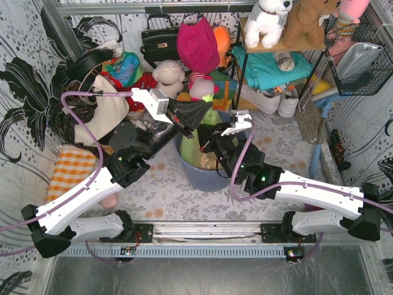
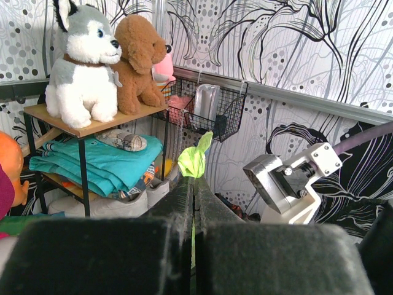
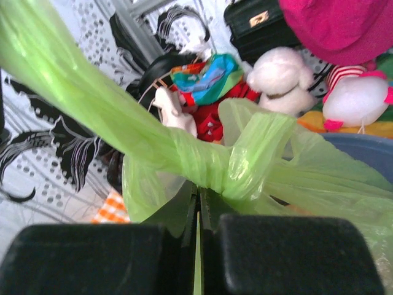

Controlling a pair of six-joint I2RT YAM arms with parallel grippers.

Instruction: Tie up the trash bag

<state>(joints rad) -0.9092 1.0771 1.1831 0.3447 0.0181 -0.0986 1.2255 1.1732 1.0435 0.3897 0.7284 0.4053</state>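
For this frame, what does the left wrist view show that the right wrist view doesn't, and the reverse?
Only the left wrist view: a husky plush and a brown plush on a shelf, a wire basket, and just a strip tip of the trash bag poking above the left pincer.
Only the right wrist view: the bag's strips wrapped into what looks like a knot, the blue-grey bin, and a black handbag.
Both: black fingers shut on lime-green plastic, the right pincer just below the knot.

The trash bag (image 3: pixel 258 163) is thin, glossy, translucent plastic, creased at the knot; my right gripper (image 3: pixel 198 200) looks matt, faintly rough.
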